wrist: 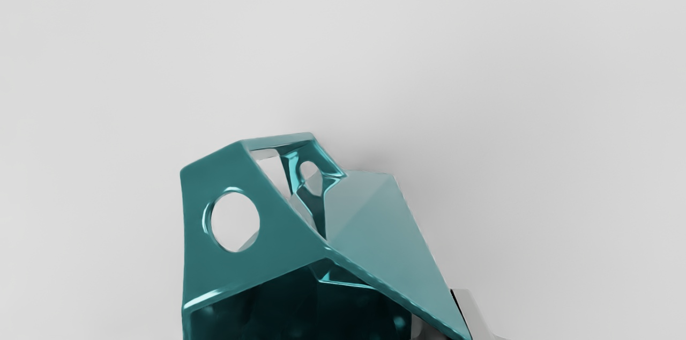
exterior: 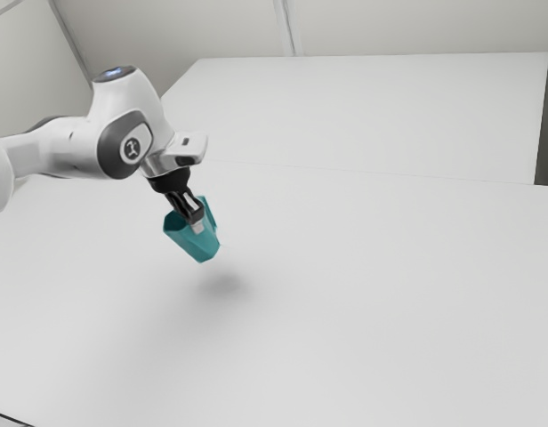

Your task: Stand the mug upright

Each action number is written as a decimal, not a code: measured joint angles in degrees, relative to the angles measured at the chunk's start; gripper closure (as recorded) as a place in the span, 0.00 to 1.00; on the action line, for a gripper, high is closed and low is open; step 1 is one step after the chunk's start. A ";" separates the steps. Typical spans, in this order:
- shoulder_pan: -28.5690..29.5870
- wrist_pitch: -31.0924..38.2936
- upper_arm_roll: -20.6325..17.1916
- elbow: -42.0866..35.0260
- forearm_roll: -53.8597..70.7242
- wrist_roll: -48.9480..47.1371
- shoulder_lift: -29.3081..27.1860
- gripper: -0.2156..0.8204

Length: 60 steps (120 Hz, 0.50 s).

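Observation:
In the exterior view the gripper is shut on the teal mug, which hangs tilted above the table, its dark opening toward the exterior view's left and its base lower, toward the right. Seen in the wrist view, the gripper has one finger outside the wall of the mug and a bit of the other inside the opening, the wall between them. The angular handle with round holes stands out from the mug's side, away from the fingers.
The white table spreads beneath and around the mug, with a soft shadow below it. A pale panel lies beyond the table's far edge. At the exterior view's lower left corner runs a dark line.

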 joint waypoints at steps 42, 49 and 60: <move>0.96 4.33 -0.04 -0.40 7.48 -14.39 6.95 0.97; 0.83 4.74 -0.05 -0.40 7.79 -16.10 7.68 0.97; 0.33 5.18 -0.05 -0.34 8.03 -18.47 8.61 0.97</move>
